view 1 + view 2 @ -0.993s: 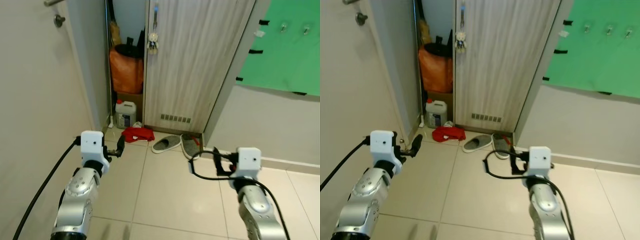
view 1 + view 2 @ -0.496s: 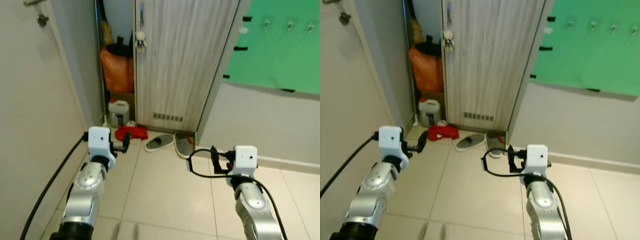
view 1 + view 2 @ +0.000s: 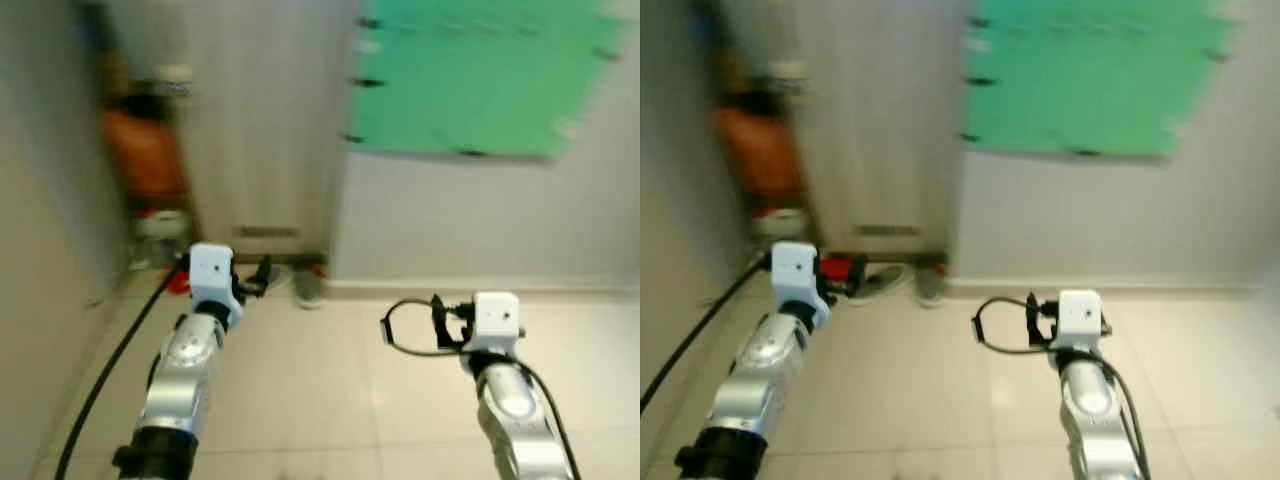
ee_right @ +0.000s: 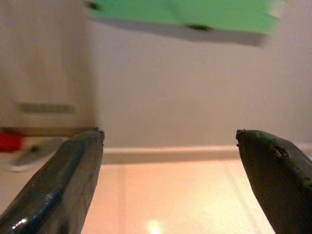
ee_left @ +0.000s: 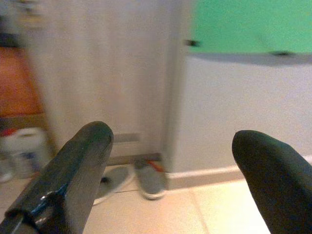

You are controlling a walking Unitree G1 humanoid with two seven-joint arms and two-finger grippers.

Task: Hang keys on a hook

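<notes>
The head views are blurred. A green board (image 3: 480, 75) is taped to the white wall ahead; its hooks are too smeared to make out. A pale blob (image 3: 172, 72) hangs high on the striped door (image 3: 260, 120) at the left; I cannot tell if it is the keys. My left gripper (image 3: 262, 275) is held out low toward the door's foot, open with nothing between its fingers (image 5: 73, 180). My right gripper (image 3: 437, 318) is held out low over the floor tiles facing the wall under the board, also open and empty, fingers (image 4: 63, 185) wide apart.
A pair of grey slippers (image 5: 148, 178) lies at the foot of the door. An orange bag (image 3: 145, 155), a white jug (image 3: 160, 222) and a red cloth (image 3: 840, 268) sit in the nook at the left. A grey wall (image 3: 40, 250) runs close on my left.
The whole picture has swung to the right and blurred, so the camera turned: the green board now sits ahead and the door nook at the left. My left gripper has moved a little up and to the right; my right arm nearly keeps its pose.
</notes>
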